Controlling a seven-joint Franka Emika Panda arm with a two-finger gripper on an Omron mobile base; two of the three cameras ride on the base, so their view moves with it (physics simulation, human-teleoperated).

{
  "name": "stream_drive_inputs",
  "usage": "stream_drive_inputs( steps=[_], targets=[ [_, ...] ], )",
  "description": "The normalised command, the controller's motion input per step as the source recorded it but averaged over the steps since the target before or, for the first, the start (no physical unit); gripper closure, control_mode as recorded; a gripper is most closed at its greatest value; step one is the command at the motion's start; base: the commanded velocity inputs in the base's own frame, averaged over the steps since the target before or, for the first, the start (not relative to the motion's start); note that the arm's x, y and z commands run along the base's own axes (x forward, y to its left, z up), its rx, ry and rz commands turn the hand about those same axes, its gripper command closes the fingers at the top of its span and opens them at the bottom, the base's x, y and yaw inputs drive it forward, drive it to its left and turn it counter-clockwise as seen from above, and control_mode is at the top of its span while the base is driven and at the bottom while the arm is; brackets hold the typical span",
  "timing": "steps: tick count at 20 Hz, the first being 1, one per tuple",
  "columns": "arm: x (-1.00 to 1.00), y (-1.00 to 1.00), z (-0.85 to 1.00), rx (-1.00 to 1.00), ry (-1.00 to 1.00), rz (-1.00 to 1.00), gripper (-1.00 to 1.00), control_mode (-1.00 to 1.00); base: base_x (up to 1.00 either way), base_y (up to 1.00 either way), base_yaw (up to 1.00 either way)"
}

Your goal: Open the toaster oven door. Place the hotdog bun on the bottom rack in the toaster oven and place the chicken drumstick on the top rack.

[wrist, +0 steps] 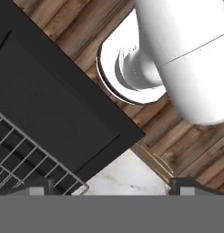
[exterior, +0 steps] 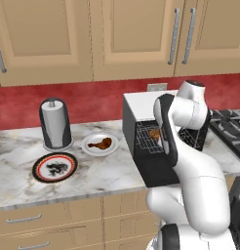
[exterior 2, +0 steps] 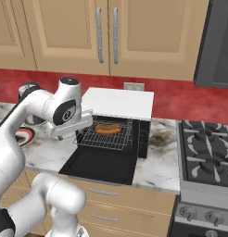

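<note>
On bottom rack (exterior 2: pixel 105 135): hotdog bun (exterior 2: pixel 108 129), lengthwise crosswise

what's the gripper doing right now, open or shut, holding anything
gripper: open, holding nothing; its fingertips stand wide apart above the lowered toaster oven door, by the pulled-out rack's edge.

You face the toaster oven (exterior 2: pixel 118 102) on the counter (exterior: pixel 112 171); its door (exterior 2: pixel 101 166) lies flat toward 6 o'clock. The hotdog bun (exterior 2: pixel 108 129) rests on a pulled-out rack (exterior 2: pixel 106 135). At 9 o'clock, the chicken drumstick (exterior: pixel 102 143) lies on a plate (exterior: pixel 89 148); the stove (exterior 2: pixel 206 152) sits at 3 o'clock.
</note>
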Motion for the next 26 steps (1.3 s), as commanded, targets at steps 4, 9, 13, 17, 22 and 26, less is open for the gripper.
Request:
stream_drive_inputs(
  steps=[4,9,13,17,22,26],
  targets=[
    [-0.07,0.70,0.02,-0.04,0.03,0.00,-1.00,-1.00,0.00,0.00,0.00],
    [-0.03,0.94,0.04,-0.08,-0.01,0.04,-1.00,-1.00,0.00,0.00,0.00],
    [0.59,0.96,0.00,-0.15,-0.01,0.20,-1.00,-1.00,0.00,0.00,0.00],
    [1.00,0.62,0.00,-0.05,0.01,0.28,-1.00,-1.00,0.00,0.00,0.00],
    [1.00,0.53,-0.09,-0.08,0.14,0.19,-1.00,-1.00,0.00,0.00,0.00],
    [1.00,0.47,-0.46,-0.15,0.10,0.14,-1.00,-1.00,0.00,0.00,0.00]
  ],
)
